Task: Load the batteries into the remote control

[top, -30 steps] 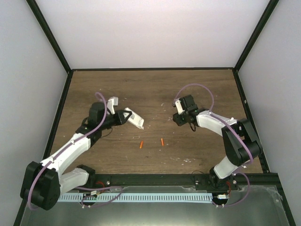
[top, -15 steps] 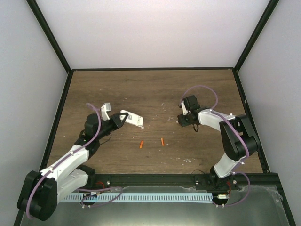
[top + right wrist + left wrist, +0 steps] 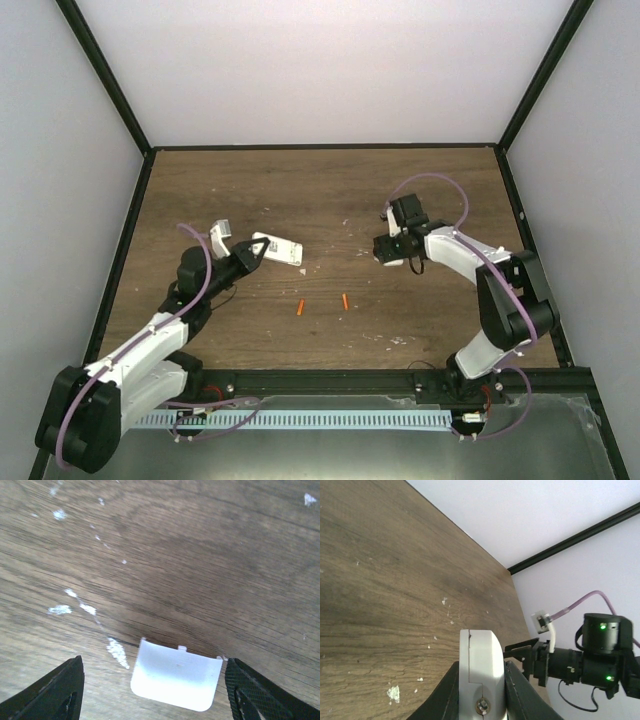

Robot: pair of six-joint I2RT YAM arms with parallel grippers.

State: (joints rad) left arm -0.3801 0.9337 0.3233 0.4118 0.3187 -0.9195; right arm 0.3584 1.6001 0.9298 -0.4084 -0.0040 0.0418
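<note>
Clamping the remote [image 3: 278, 249], your left pincer [image 3: 256, 257] grips it tight; your right pincer [image 3: 386, 250] is spread wide over a white lid [image 3: 176, 674]; batteries [image 3: 300, 308] lie on the surface [image 3: 300, 190].

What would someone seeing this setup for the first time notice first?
The left gripper is shut on the white remote control, left of the table's middle. Two tiny orange batteries lie loose on the wooden table, just nearer the arm bases. On the right, the open right gripper hangs over a small white cover lying flat on the wood.
</note>
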